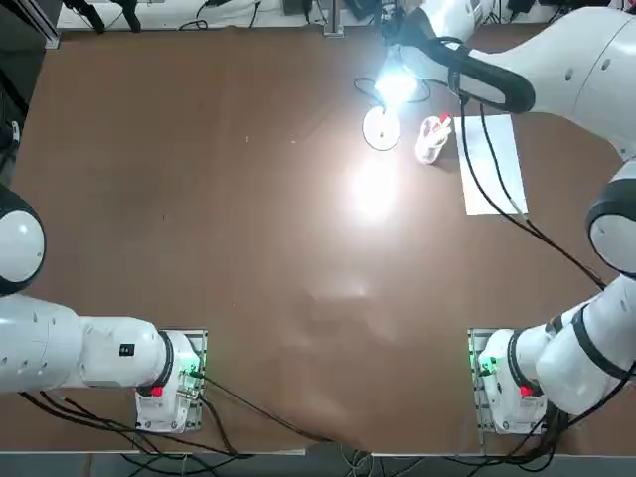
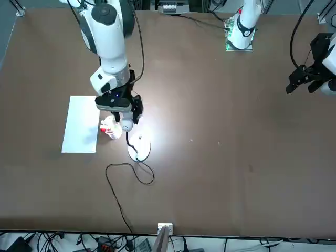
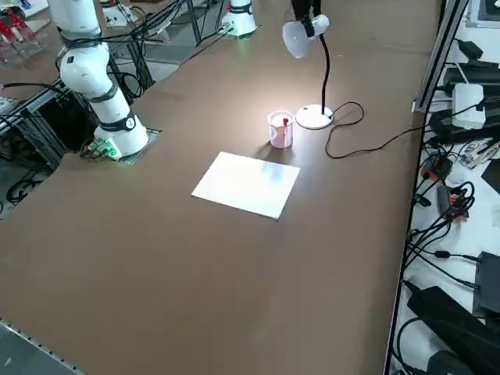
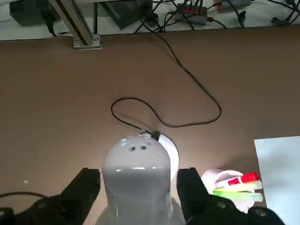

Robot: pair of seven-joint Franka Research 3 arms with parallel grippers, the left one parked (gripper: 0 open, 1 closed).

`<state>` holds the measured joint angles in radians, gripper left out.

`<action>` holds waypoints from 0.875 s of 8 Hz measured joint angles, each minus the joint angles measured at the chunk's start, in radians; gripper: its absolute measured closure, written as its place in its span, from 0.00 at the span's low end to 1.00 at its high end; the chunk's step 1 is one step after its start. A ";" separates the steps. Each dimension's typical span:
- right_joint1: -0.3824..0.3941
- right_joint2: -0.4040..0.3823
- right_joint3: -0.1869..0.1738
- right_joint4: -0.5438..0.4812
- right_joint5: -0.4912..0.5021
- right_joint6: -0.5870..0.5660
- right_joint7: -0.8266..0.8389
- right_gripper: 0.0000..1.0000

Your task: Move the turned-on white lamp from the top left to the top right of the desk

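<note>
Lamp (image 1: 383,127) lit on the desk (image 1: 199,199), its head between the right hand's (image 4: 137,187) fingers.

Top view: the lamp's disc base stands just beside a clear pen cup (image 1: 432,139), with a white paper sheet (image 1: 492,164) on the cup's other side. Front view: the black cord (image 2: 123,176) loops from the base toward the desk edge. Right side view: the lamp stands upright beyond the cup. Right wrist view: both fingers (image 4: 82,190) flank the glowing head; whether they press it, I cannot tell.
</note>
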<state>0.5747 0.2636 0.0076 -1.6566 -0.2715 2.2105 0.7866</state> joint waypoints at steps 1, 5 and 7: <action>0.001 0.012 0.000 0.008 -0.001 0.010 0.000 0.00; 0.000 0.018 -0.008 0.017 -0.009 0.012 0.002 0.27; -0.005 0.020 -0.013 0.030 -0.006 0.013 0.003 0.27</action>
<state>0.5699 0.2840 -0.0056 -1.6263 -0.2770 2.2230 0.7894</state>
